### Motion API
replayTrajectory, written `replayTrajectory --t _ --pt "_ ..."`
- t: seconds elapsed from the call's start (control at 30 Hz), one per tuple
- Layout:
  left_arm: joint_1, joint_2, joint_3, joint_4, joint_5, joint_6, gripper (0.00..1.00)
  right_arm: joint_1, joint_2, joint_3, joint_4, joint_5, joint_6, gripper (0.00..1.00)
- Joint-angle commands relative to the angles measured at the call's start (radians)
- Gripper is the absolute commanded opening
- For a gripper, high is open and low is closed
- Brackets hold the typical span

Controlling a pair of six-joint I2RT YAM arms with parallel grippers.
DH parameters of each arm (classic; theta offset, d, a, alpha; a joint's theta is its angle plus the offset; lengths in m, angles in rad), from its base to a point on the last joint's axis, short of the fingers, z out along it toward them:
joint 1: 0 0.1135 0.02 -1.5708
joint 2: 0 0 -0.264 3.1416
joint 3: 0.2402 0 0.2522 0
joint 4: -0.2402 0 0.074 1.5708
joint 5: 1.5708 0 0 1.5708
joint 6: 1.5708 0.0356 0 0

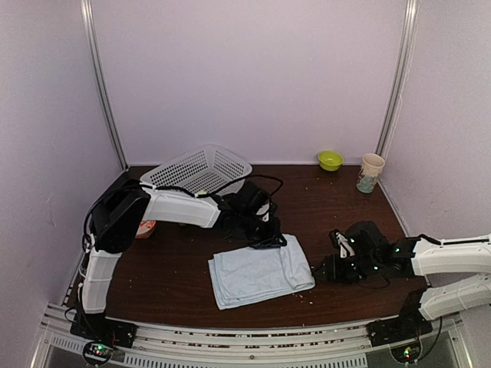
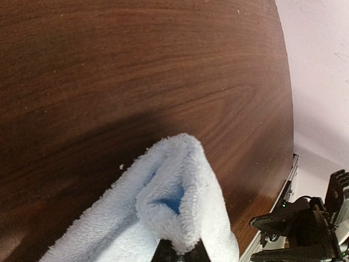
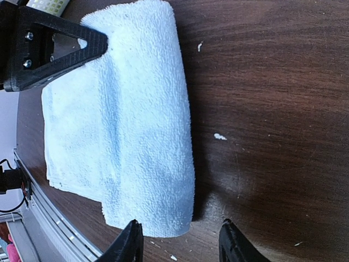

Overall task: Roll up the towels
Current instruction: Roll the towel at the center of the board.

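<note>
While my left arm (image 1: 180, 207) reaches out over the counter (image 1: 169, 276) and my right arm (image 1: 453, 257) lies low, the blue towel (image 1: 257, 272) sits folded between them. My left fingers (image 2: 166, 254) pinch its far edge. My right fingers (image 3: 131, 244) stand apart just beside its right end.

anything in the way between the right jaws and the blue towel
Nothing visible does. The right jaws stand open at the folded edge of the blue towel, with bare table beside them. The left jaws are shut on its far edge, clear of that path.
</note>
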Motion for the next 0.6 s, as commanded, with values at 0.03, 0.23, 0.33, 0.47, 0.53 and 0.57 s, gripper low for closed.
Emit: replayTrajectory --t 0.03,0.23,0.33,0.47,0.53,0.57 --pt "0.017 -0.009 -0.041 0.027 0.011 0.002 0.06 0.019 -0.007 0.033 0.005 -0.005 -0.009 0.48" --pt "0.021 -0.057 -0.066 -0.096 -0.029 0.073 0.38 0.043 -0.007 0.091 -0.031 0.005 -0.014 0.48" --pt "0.021 -0.122 -0.108 -0.146 -0.054 0.109 0.44 0.061 -0.004 0.116 -0.033 0.009 -0.009 0.48" --pt "0.014 -0.229 -0.167 -0.185 -0.08 0.136 0.45 0.094 0.029 0.152 -0.031 0.012 -0.009 0.45" --pt "0.001 -0.27 -0.189 -0.194 -0.099 0.145 0.44 0.112 0.053 0.163 -0.02 0.009 -0.011 0.42" --pt "-0.005 -0.28 -0.188 -0.197 -0.106 0.145 0.43 0.118 0.063 0.164 -0.013 0.009 -0.011 0.4"
